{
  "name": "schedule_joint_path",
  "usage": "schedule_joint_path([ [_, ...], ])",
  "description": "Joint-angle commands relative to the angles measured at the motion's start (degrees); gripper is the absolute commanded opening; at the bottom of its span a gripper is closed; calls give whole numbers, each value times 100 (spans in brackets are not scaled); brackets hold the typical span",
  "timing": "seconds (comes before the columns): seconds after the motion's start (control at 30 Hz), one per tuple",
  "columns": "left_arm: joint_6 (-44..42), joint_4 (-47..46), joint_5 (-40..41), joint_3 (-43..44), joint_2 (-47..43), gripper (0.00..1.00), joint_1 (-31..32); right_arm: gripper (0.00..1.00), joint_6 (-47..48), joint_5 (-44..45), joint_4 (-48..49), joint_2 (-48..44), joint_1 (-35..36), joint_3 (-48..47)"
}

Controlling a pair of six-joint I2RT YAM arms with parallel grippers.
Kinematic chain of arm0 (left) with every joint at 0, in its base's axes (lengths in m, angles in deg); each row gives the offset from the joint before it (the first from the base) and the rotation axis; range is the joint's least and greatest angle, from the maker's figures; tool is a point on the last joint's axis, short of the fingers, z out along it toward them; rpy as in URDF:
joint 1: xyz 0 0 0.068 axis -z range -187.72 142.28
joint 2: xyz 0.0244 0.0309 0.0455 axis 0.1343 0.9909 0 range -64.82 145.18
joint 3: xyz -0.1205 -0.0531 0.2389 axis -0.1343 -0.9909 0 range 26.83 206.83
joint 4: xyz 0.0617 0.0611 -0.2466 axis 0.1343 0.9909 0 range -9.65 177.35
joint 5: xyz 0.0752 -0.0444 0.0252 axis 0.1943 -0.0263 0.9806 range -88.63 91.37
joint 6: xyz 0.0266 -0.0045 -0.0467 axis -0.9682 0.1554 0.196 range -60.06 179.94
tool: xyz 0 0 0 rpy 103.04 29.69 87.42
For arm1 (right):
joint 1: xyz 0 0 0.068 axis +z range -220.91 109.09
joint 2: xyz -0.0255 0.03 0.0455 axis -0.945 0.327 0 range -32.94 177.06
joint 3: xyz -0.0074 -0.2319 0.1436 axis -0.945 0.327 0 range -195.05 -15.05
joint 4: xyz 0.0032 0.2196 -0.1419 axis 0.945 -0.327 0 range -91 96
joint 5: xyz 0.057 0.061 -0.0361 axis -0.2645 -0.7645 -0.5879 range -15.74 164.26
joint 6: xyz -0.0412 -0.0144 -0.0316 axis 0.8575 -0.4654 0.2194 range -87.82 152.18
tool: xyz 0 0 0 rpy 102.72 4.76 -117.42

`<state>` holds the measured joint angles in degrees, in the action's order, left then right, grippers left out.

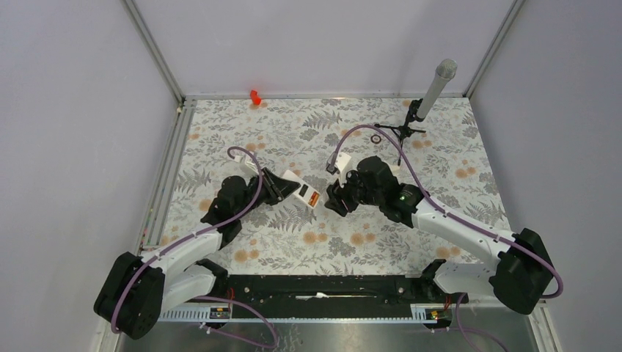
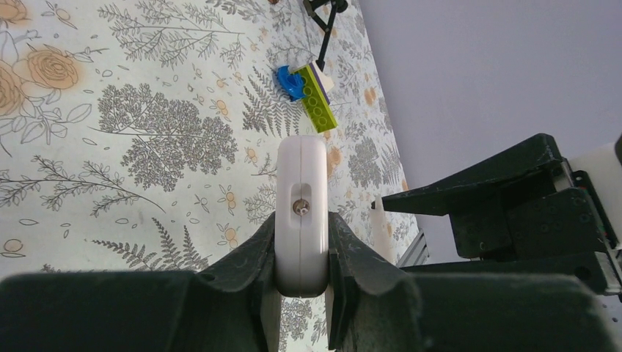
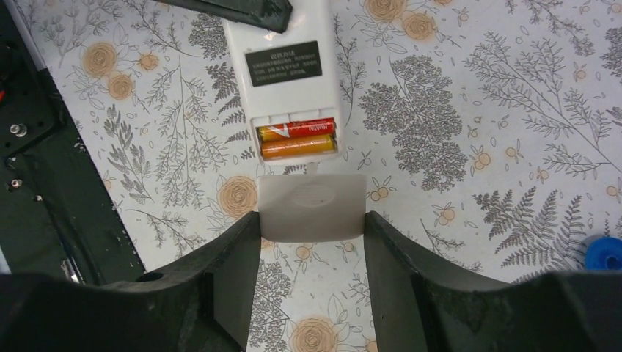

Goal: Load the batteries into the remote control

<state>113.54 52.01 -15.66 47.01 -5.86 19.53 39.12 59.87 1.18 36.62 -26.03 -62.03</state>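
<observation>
While left tool clamps remote control, batteries sit inside; right tool grips cover just beside.

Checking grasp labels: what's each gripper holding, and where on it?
Left gripper clamps the remote control at the end away from the batteries. Right gripper pinches the white battery cover by its two side edges.

Inside the black right gripper is a white cover, and just ahead of it orange-red batteries lie in the white, black-labelled remote control, over grey-fern, orange-flower cloth
</observation>
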Motion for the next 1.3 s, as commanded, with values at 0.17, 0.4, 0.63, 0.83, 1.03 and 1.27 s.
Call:
schedule_joint_path([
  [0.17,-18,-567,329,461,212,0,330,47,-244,277,4,187,310,-209],
  [0.4,-49,-222,300,615,215,0,378,47,-135,475,-65,369,414,-317],
  [0.63,-172,21,139,740,244,0,378,47,-133,520,37,444,440,-373],
  [0.83,-193,95,-48,830,290,0,387,47,-55,617,9,609,501,-487],
  [1.03,-259,447,-127,992,359,0,387,47,17,826,7,716,573,-572],
  [1.27,-289,686,-231,1134,497,0,387,47,58,948,0,756,600,-607],
])
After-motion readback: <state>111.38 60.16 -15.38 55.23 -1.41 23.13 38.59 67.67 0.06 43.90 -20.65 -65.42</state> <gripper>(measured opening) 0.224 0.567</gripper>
